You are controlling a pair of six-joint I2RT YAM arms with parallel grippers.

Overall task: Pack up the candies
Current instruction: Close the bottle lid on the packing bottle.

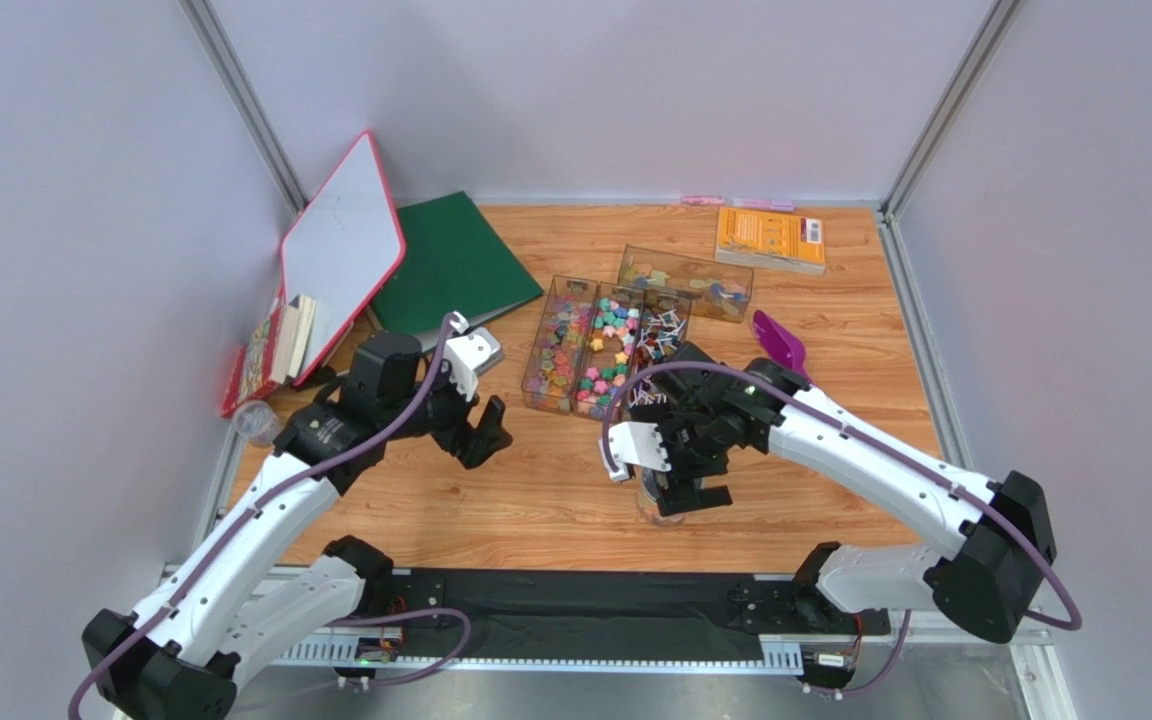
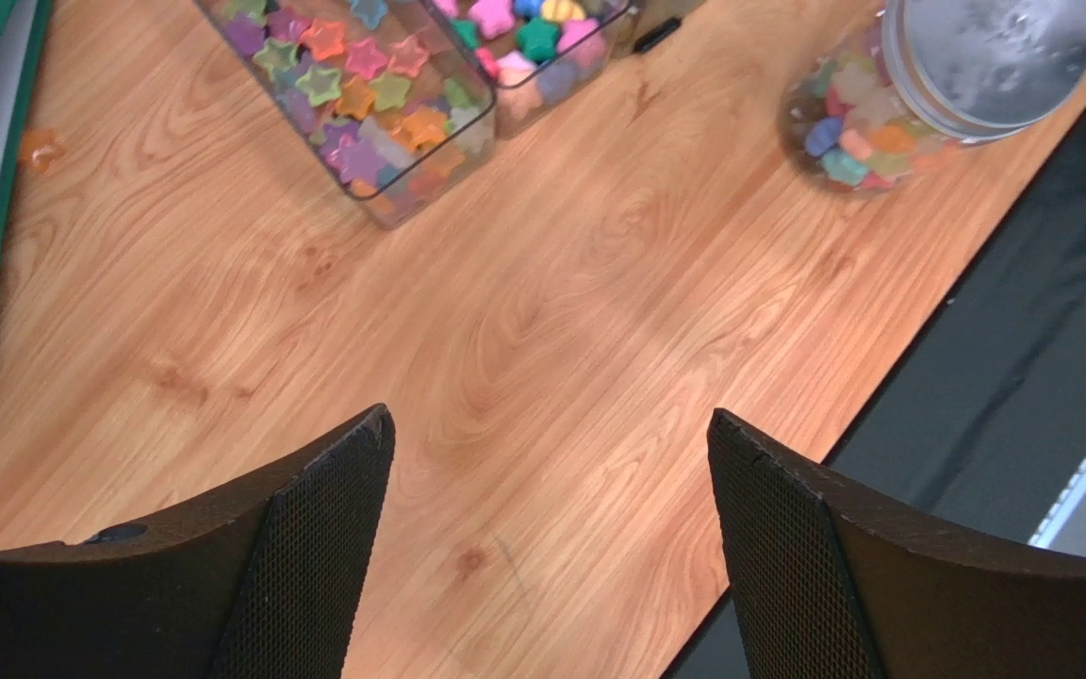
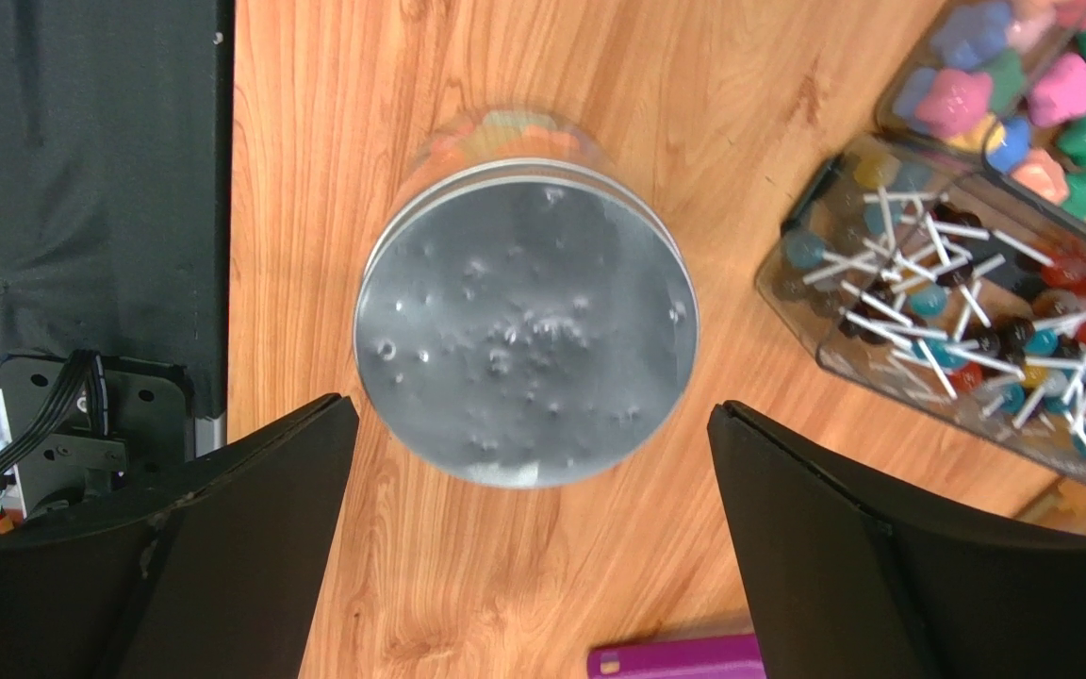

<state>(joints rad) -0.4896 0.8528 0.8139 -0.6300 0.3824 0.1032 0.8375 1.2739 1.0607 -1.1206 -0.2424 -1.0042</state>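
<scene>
My right pincer (image 3: pixel 528 425) hangs spread wide, straddling the jar (image 3: pixel 525 340), and this view shows its silver lid up close. My left pincer (image 2: pixel 549 425) is spread too, over bare surface (image 2: pixel 535 326), and its view catches candies (image 2: pixel 853 135) through the jar's side. From above I count four trays (image 1: pixel 543 338) holding more candies, one scoop (image 1: pixel 781 342) and one orange book (image 1: pixel 770 237), print unreadable.

Candies (image 2: pixel 365 60) are multicoloured (pink, green, purple); lid (image 3: pixel 525 333) silver
</scene>
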